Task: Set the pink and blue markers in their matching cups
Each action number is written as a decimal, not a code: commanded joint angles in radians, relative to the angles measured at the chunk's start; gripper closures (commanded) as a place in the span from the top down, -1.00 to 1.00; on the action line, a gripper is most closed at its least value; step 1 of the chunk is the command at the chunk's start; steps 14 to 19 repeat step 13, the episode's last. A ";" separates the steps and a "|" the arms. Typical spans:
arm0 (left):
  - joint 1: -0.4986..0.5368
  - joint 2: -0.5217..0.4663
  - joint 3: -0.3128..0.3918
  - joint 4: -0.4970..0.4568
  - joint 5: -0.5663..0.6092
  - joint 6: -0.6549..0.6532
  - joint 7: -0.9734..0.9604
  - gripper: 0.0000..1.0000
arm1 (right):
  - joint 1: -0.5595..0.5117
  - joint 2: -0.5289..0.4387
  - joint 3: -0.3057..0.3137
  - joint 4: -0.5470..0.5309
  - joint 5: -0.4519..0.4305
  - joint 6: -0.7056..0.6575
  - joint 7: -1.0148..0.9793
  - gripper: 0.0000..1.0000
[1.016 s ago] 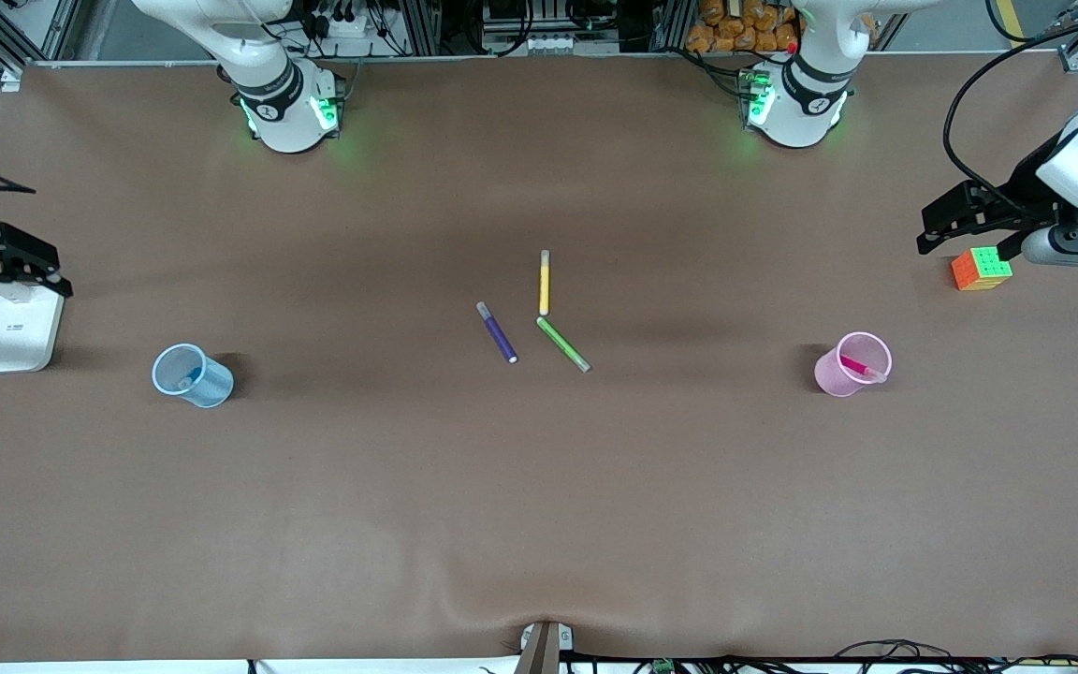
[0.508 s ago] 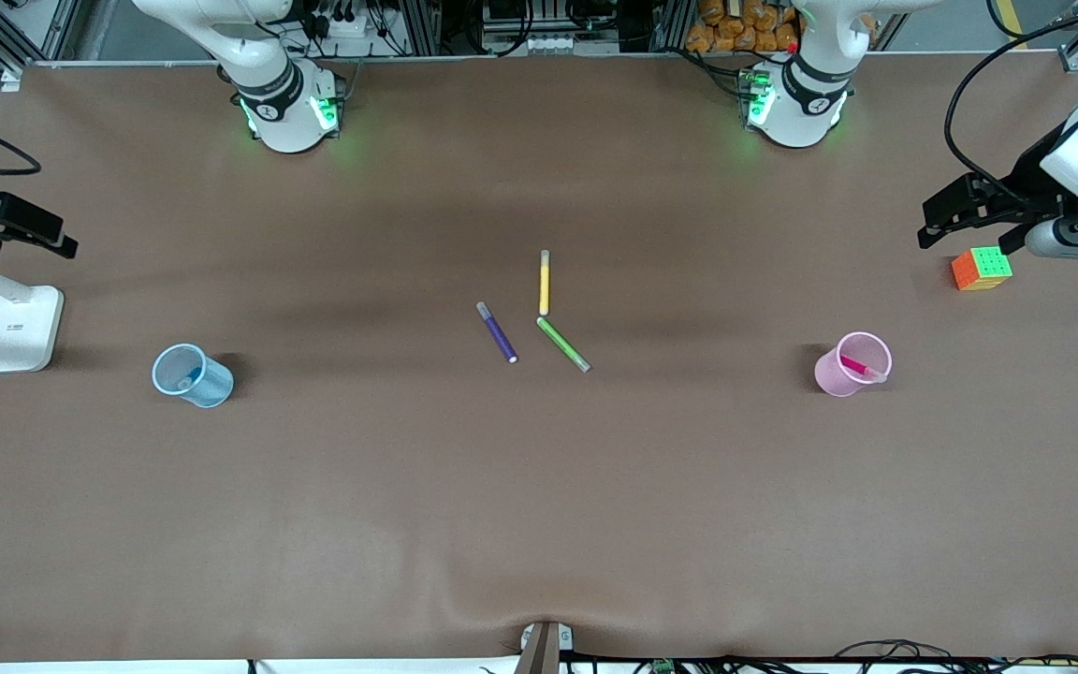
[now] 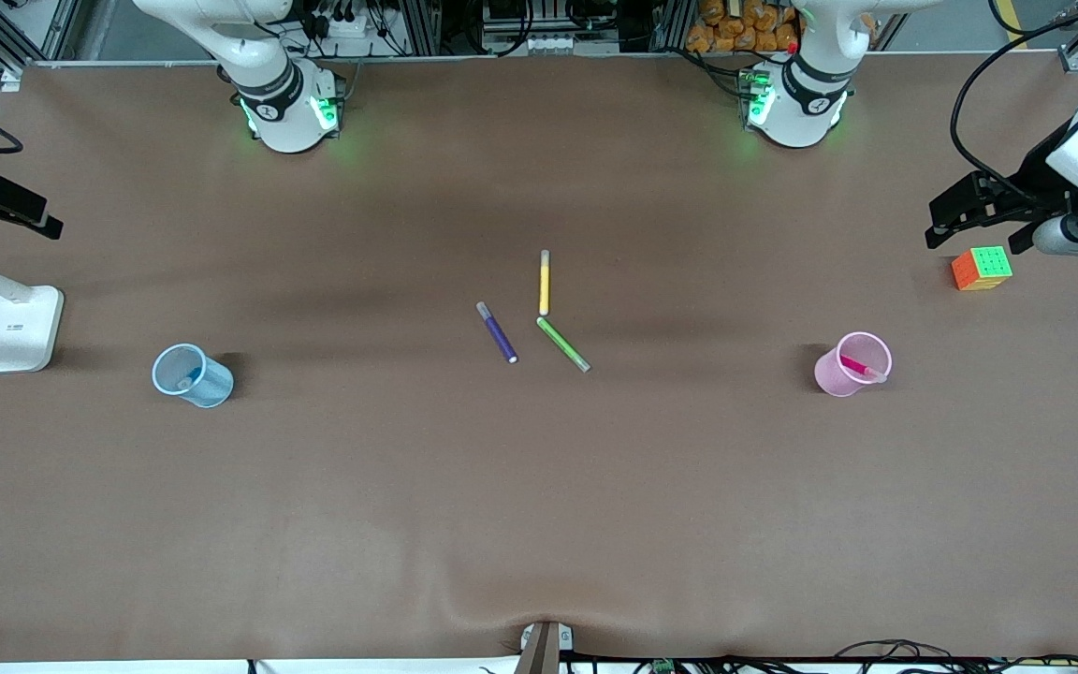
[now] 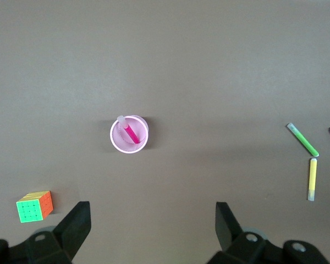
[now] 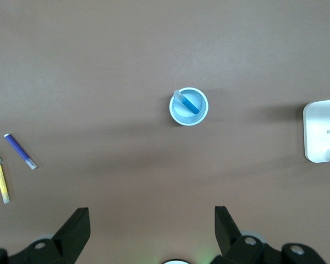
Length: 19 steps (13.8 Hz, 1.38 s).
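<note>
The pale pink cup point(image 3: 840, 374) stands upright toward the left arm's end of the table with the pink marker point(image 3: 862, 367) leaning inside it. Both show in the left wrist view, the cup point(image 4: 116, 144) and the marker point(image 4: 130, 132). The pale blue cup point(image 3: 205, 386) stands toward the right arm's end. The blue marker point(image 5: 188, 103) leans inside the cup point(image 5: 202, 114) in the right wrist view. My left gripper point(image 3: 974, 229) hangs open and empty high over the table beside the cube; it also shows in its wrist view point(image 4: 151, 212). My right gripper point(image 3: 6, 208) hangs open and empty over the table's edge; it also shows in its wrist view point(image 5: 151, 217).
A dark purple pen point(image 3: 497, 332), a yellow pen point(image 3: 545, 283) and a lime-green pen point(image 3: 563, 344) lie together mid-table. A colourful cube point(image 3: 981, 268) sits under the left gripper. A white lamp base point(image 3: 21, 328) stands near the blue cup.
My right gripper has drawn toward the robots' side. My left gripper has stayed over the cube. The cups and pens have not moved.
</note>
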 commanded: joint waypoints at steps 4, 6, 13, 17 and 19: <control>0.004 0.017 -0.003 0.033 0.032 -0.039 -0.013 1.00 | -0.009 -0.034 0.006 -0.019 -0.019 -0.027 0.015 1.00; 0.005 0.017 -0.003 0.033 0.048 -0.039 -0.013 1.00 | -0.009 -0.034 0.007 -0.018 -0.019 -0.026 0.018 1.00; 0.005 0.017 -0.003 0.033 0.046 -0.039 -0.015 1.00 | 0.002 -0.062 0.019 -0.005 -0.018 -0.026 0.018 1.00; 0.005 0.017 -0.003 0.033 0.046 -0.039 -0.015 1.00 | 0.002 -0.062 0.019 -0.005 -0.018 -0.026 0.018 1.00; 0.005 0.017 -0.003 0.033 0.046 -0.039 -0.015 1.00 | 0.002 -0.062 0.019 -0.005 -0.018 -0.026 0.018 1.00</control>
